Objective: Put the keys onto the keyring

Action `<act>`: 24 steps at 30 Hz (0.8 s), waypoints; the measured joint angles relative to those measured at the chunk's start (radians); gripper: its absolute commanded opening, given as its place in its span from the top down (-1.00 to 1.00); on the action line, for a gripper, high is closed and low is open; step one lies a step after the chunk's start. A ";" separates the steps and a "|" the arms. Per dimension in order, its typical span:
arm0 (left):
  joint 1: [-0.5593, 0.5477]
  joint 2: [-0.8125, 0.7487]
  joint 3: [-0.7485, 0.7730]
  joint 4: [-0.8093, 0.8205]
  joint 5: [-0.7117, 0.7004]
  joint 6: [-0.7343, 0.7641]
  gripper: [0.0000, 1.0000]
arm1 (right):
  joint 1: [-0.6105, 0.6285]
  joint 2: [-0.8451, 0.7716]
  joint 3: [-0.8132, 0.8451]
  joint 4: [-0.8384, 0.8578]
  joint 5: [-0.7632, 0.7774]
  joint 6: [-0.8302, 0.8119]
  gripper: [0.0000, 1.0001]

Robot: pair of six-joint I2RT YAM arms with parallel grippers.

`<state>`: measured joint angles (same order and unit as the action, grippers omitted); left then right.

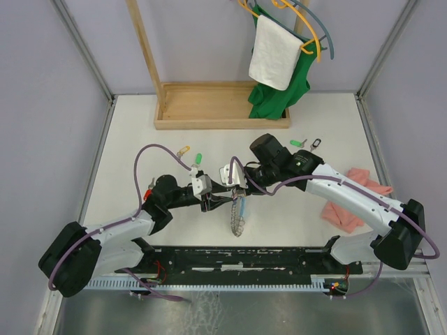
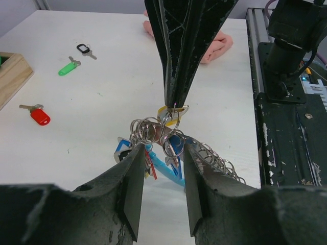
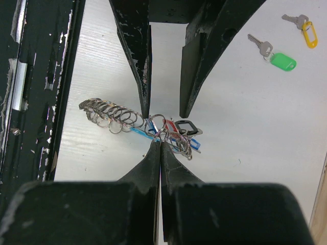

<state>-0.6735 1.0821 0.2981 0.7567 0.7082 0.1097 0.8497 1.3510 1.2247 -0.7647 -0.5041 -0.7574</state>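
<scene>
The keyring, a grey coil with a light-blue tube, hangs down to the table between the arms. Its bunch of tagged keys sits at the top. My right gripper is shut on a small ring of that bunch, beside a yellow tag. My left gripper stands open just in front of the bunch, its fingers either side of the rings and touching nothing. Loose keys lie on the table: red, green, black, another green and a yellow.
A pink cloth lies at the right, under the right arm. A wooden stand base with hangers, a white towel and a green garment is at the back. The black base rail runs along the near edge.
</scene>
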 measured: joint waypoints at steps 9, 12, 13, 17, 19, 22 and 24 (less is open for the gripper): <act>0.000 0.049 0.003 -0.001 0.010 -0.017 0.17 | 0.000 -0.002 0.000 0.000 -0.001 0.000 0.99; 0.000 0.054 0.008 0.000 0.031 -0.019 0.28 | 0.000 -0.002 0.000 0.000 -0.001 0.000 0.99; 0.000 0.054 0.010 0.000 0.039 -0.019 0.34 | 0.000 -0.002 0.000 0.000 -0.001 0.000 0.99; 0.000 0.050 0.015 -0.001 0.064 -0.019 0.54 | 0.000 -0.002 0.000 0.000 0.000 0.000 0.99; 0.000 0.042 0.015 -0.004 0.076 -0.018 0.55 | 0.000 -0.002 0.000 0.000 0.001 0.000 0.99; 0.000 0.016 0.015 -0.008 0.098 -0.018 0.55 | 0.000 -0.002 0.000 0.000 0.010 -0.001 0.99; -0.001 0.000 0.015 -0.008 0.114 -0.018 0.52 | 0.000 -0.002 0.000 0.000 0.014 -0.001 0.99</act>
<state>-0.6743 1.0817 0.3130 0.7483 0.8227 0.0917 0.8497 1.3487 1.2247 -0.7643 -0.4900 -0.7582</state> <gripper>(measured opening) 0.228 0.009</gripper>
